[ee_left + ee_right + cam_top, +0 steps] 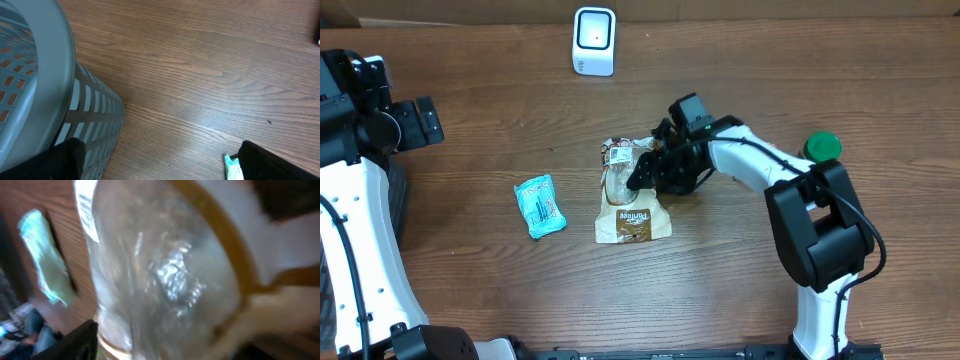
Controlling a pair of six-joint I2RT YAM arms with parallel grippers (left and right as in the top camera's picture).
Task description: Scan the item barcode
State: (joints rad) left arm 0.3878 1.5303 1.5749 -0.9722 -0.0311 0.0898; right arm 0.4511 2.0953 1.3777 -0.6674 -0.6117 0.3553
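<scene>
A brown snack bag (632, 205) with a clear window and a white label lies flat at the table's middle. My right gripper (645, 172) is down on its upper end. In the right wrist view the blurred bag (170, 270) fills the frame, with one dark finger (75, 342) at the lower left; the jaws stand wide apart, either side of the bag. The white barcode scanner (594, 40) stands at the far edge. My left gripper (160, 160) is open over bare wood at the left, holding nothing.
A teal packet (539, 206) lies left of the bag; the teal packet (233, 169) also shows beside my left gripper's right finger. A grey slotted basket (30, 75) stands at the far left. A green round object (822, 147) sits to the right.
</scene>
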